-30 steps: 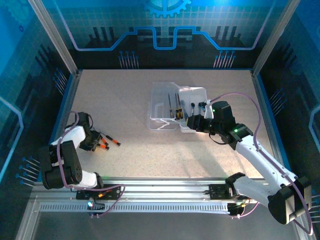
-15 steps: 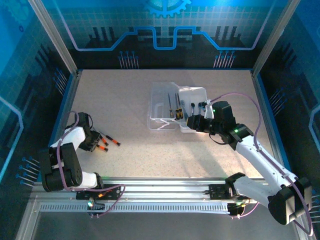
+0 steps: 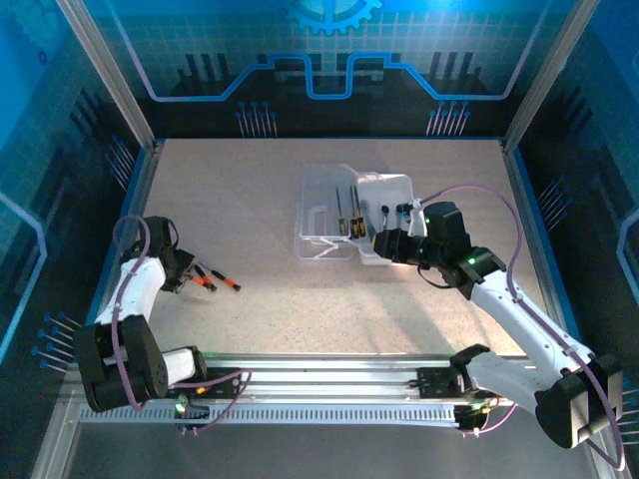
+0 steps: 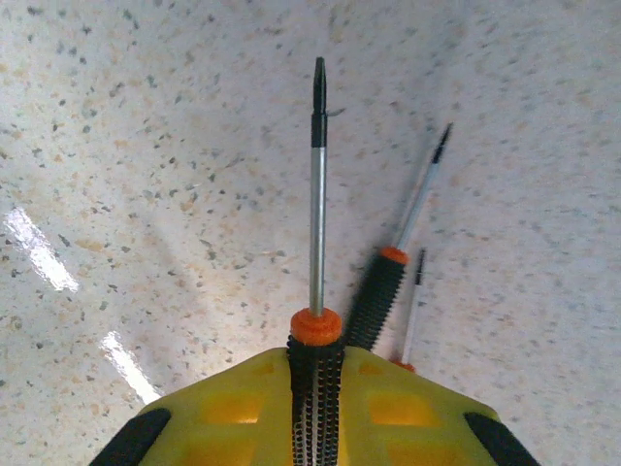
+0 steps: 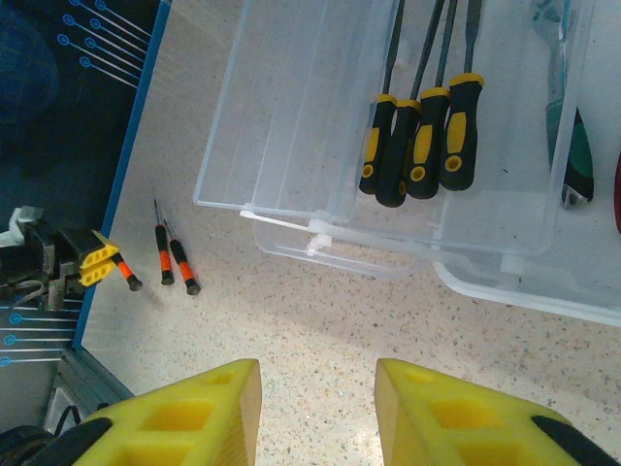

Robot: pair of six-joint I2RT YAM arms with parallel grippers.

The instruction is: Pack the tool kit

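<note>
Between left fingers [image 4: 228,413], screwdriver [image 4: 316,223] clamped, seemingly raised.

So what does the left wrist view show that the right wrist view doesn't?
Left wrist: up close, the left tool shut on a small screwdriver by its ribbed handle, tip pointing away. Right wrist: the clear case with four yellow-and-black screwdrivers in it, and the right tool open. Both: two loose orange-and-black screwdrivers on the table.
</note>
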